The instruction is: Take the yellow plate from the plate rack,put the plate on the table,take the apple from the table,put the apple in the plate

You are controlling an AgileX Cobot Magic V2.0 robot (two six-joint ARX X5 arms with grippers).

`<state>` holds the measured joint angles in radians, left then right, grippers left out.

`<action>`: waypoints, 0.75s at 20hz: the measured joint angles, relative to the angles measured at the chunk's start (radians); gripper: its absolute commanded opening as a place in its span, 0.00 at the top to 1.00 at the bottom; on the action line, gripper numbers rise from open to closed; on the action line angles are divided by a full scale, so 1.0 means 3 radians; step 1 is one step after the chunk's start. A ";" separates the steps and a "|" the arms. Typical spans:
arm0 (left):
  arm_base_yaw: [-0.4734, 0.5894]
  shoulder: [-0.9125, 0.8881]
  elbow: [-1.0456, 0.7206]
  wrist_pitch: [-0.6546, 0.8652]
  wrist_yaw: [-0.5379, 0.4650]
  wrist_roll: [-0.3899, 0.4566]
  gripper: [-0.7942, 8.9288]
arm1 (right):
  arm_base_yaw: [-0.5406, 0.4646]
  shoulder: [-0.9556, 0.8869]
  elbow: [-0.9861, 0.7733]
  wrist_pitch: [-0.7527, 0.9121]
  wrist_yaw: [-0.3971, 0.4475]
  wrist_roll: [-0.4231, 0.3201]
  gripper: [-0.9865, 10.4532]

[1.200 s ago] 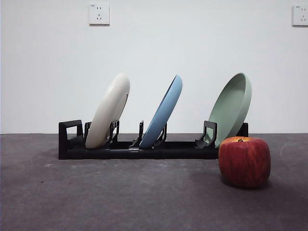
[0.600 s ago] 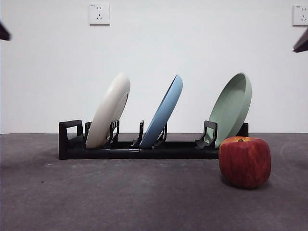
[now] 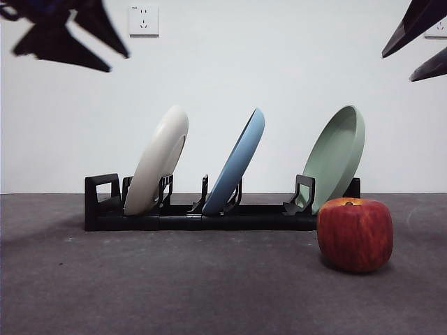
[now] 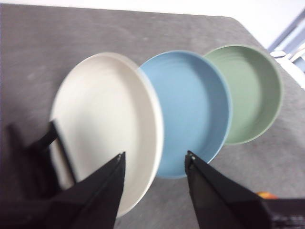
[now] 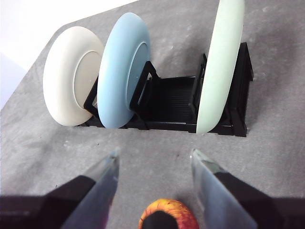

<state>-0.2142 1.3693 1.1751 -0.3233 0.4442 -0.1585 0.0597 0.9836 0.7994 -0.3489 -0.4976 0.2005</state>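
The cream yellow plate (image 3: 159,159) leans in the leftmost slot of the black plate rack (image 3: 174,216). It also shows in the left wrist view (image 4: 105,124) and the right wrist view (image 5: 69,93). The dark red apple (image 3: 355,234) stands on the grey table (image 3: 174,293) in front of the rack's right end. My left gripper (image 4: 153,160) is open, above the yellow plate's rim; in the front view it is the dark shape at top left (image 3: 77,31). My right gripper (image 5: 153,155) is open above the apple (image 5: 167,214), at top right in the front view (image 3: 422,42).
A light blue plate (image 3: 237,162) stands in the rack's middle slot and a sage green plate (image 3: 336,155) in its right slot, just behind the apple. A white wall with two sockets (image 3: 144,20) stands behind the table.
Both arms have come up into the front view, the left one at the top left corner and the right one at the top right. Plates and apple have not moved.
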 measured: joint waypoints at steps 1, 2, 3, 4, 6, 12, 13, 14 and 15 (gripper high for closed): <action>-0.0069 0.0113 0.0150 -0.0052 -0.0006 0.0000 0.69 | 0.0000 0.0003 0.0001 0.0000 0.0000 -0.0001 0.69; -0.0136 0.0233 0.0295 -0.0104 -0.0058 0.0000 0.69 | 0.0000 0.0003 0.0001 0.0000 0.0000 -0.0008 0.69; -0.0196 0.0355 0.0440 -0.0186 -0.0148 0.0000 0.69 | 0.0000 0.0003 0.0003 0.0000 0.0000 -0.0009 0.69; -0.0252 0.0483 0.0573 -0.0262 -0.0247 0.0000 0.69 | 0.0000 0.0004 0.0003 -0.0001 0.0000 -0.0009 0.69; -0.0320 0.0744 0.0799 -0.0381 -0.0324 0.0000 0.69 | 0.0000 0.0005 0.0003 -0.0003 0.0000 -0.0009 0.69; -0.0390 0.1214 0.0909 -0.0379 -0.0340 0.0000 0.69 | 0.0000 0.0006 0.0003 -0.0005 0.0000 -0.0009 0.69; -0.0392 0.1242 0.0909 -0.0371 -0.0340 0.0000 0.69 | 0.0000 0.0006 0.0003 -0.0005 0.0001 -0.0010 0.69; -0.0394 0.1263 0.0909 -0.0365 -0.0340 0.0000 0.71 | 0.0000 0.0008 0.0003 -0.0005 0.0001 -0.0010 0.69; -0.0394 0.1268 0.0909 -0.0365 -0.0338 0.0000 0.77 | 0.0000 0.0008 0.0003 -0.0006 0.0003 -0.0009 0.69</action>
<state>-0.3325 1.7496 1.4479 -0.4328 0.3428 -0.1585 0.0597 0.9859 0.8001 -0.3508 -0.4969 0.1978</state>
